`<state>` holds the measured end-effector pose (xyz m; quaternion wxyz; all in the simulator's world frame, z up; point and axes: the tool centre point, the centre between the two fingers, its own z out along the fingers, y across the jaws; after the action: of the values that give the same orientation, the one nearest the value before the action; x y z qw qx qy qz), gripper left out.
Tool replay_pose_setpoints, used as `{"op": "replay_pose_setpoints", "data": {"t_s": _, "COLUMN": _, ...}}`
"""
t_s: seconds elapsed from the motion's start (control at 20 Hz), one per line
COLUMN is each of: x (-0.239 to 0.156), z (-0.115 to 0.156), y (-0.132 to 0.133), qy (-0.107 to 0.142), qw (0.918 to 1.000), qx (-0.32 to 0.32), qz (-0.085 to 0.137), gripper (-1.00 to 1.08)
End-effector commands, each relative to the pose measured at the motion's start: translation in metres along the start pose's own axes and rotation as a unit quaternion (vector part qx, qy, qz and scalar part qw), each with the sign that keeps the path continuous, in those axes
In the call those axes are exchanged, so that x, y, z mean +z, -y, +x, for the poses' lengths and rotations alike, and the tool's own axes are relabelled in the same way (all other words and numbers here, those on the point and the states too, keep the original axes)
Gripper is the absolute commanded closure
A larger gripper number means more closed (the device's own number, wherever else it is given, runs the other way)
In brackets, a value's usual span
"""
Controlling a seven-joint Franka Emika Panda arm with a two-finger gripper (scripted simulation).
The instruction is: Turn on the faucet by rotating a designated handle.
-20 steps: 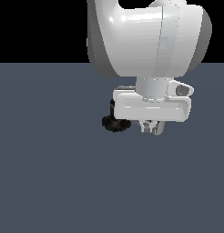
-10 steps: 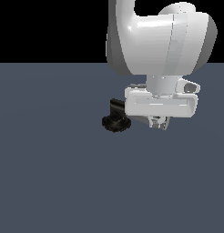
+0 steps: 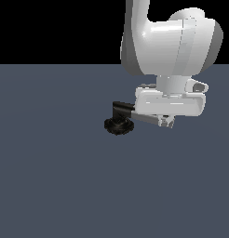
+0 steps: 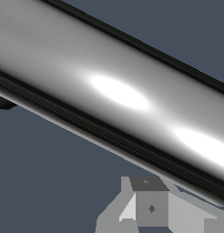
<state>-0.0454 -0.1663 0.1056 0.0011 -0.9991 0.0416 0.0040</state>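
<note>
The faucet stands on the floor on its black ribbed base [image 3: 119,126], with a short black elbow [image 3: 120,108] above it. From the elbow the chrome handle [image 3: 145,117] runs toward the exterior view's right, under my white hand. My gripper [image 3: 166,122] sits at the bar's far end, its fingers close together and against the bar, not around it. In the wrist view the handle [image 4: 109,86] fills the picture as a shiny diagonal bar, and one grey fingertip [image 4: 150,207] shows beside it.
A flat dark grey floor [image 3: 65,186] stretches all around the faucet. My large white arm [image 3: 167,46] hangs over the handle and hides part of it in the exterior view.
My hand has moved toward the exterior view's right. The chrome bar, hidden behind the hand a second ago, now shows, pointing right.
</note>
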Motion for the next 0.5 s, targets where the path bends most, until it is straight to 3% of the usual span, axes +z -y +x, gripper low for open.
{"op": "replay_pose_setpoints", "data": {"t_s": 0.0, "x": 0.000, "z": 0.012, "y": -0.003, "qy": -0.004, "qw": 1.0000, "qx": -0.004, "qz": 0.000, "gripper": 1.08}}
{"op": "replay_pose_setpoints", "data": {"t_s": 0.45, "x": 0.000, "z": 0.035, "y": -0.027, "qy": -0.004, "qw": 1.0000, "qx": -0.002, "qz": -0.001, "gripper": 1.08}}
